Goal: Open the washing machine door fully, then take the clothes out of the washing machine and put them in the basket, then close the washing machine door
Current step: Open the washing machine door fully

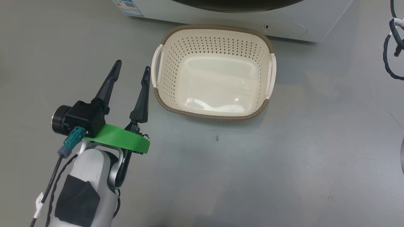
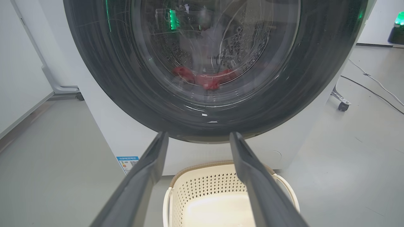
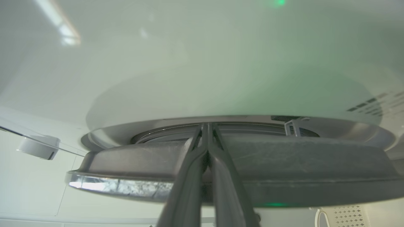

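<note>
Lower left: left gripper (image 1: 132, 66) spread, empty. Centre: basket (image 1: 214, 29) empty, just before the washing machine (image 1: 318, 22). Clothes (image 2: 205, 80) lie in the drum behind the washing machine door (image 2: 104, 78). Right gripper (image 3: 206, 127) pressed together, tips at the door's edge. Step judged: opening. Next: draw that edge fully outward.

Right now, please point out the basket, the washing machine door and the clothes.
basket (image 1: 217, 117): head view, on its brown near rim.
washing machine door (image 2: 94, 63): left wrist view, on its black rim.
clothes (image 2: 208, 82): left wrist view, on red fabric behind the glass.
</note>
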Robot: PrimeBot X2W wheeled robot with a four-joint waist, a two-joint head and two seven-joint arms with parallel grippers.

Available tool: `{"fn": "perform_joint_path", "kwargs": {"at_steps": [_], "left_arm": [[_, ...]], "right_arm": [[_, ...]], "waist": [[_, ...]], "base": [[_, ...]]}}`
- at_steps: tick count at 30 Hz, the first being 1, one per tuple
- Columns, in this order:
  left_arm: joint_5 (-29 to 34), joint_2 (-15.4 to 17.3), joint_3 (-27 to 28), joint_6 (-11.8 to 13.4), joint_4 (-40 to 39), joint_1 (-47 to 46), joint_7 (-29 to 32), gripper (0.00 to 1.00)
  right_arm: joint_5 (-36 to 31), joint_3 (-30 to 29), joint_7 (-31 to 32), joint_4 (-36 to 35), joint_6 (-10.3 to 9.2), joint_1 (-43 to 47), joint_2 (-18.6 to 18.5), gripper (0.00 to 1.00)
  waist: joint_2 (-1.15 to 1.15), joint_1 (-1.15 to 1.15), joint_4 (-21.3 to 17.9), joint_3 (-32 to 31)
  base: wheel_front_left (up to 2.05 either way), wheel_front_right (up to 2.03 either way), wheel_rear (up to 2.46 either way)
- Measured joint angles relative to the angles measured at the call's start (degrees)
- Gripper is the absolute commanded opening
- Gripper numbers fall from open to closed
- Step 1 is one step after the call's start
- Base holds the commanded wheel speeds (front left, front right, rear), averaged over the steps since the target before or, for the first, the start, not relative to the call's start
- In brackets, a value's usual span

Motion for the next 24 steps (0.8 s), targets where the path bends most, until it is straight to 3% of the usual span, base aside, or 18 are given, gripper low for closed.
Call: {"fn": "perform_joint_path", "kwargs": {"at_steps": [16,24], "left_arm": [[0.0,-0.3,0.1,-0.4,0.2,-0.8,0.0,1.00],[-0.1,-0.3,0.3,-0.4,0.4,-0.8,0.0,1.00]], "right_arm": [[1.7,-1.2,3.5,4.9,-0.40,-2.6,-1.0,0.00],[2.8,-1.0,7.1,6.2,1.03,-2.7,-1.8,0.00]], "waist": [[0.00,0.00,0.8,0.8],[0.00,0.00,0.7,0.5]], "base": [[0.00,0.00,0.00],[0.00,0.00,0.00]]}}
